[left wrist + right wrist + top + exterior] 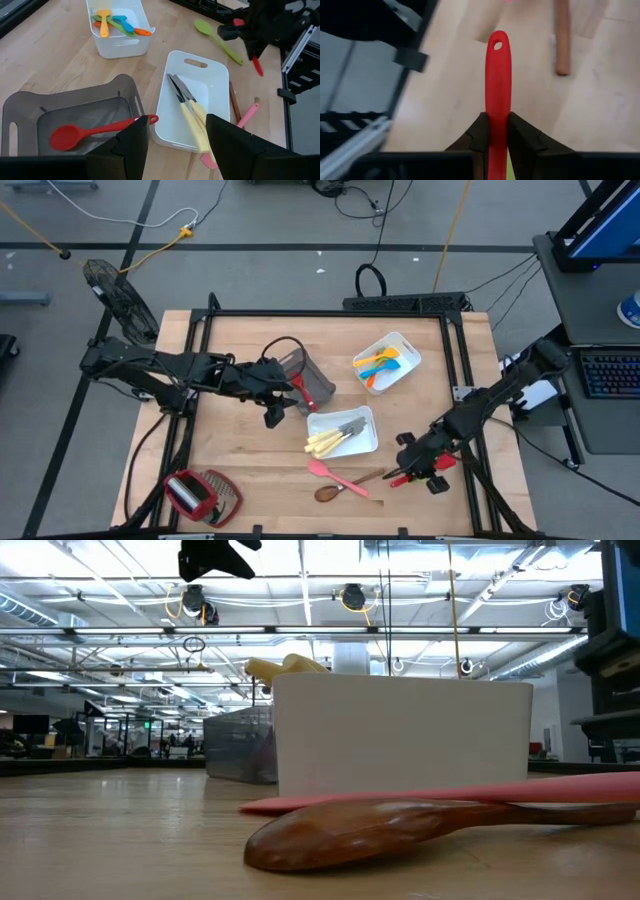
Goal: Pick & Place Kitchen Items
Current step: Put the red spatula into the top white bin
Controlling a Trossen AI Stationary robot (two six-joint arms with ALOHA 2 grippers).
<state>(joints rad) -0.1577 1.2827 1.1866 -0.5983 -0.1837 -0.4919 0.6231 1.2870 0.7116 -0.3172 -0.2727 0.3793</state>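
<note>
My right gripper (415, 467) is near the table's front right and is shut on a red utensil (498, 75). It also shows in the left wrist view (252, 30). My left gripper (177, 132) is open and empty above the grey bin (75, 107). A red spoon (95, 131) lies in the bin, its handle on the rim. Pale-handled knives (192, 112) lie in a white tray (342, 432). Colourful utensils (380, 365) lie in a second white tray (400, 345). A pink spatula (335, 473), a wooden spoon (345, 488) and a green spoon (218, 39) lie on the table. My right gripper pinches the red utensil's handle (498, 117) between its two fingers, which lie along it. The handle's free end with its hole (497, 45) sticks out ahead of the fingertips. The utensil's other end sticks out behind the gripper. The free end (256, 66) points down toward the table.
A red-and-wire-mesh gadget (200, 495) sits at the front left corner. A black frame (330, 312) runs along the table's far and side edges. Bare wood lies between the grey bin and the gadget.
</note>
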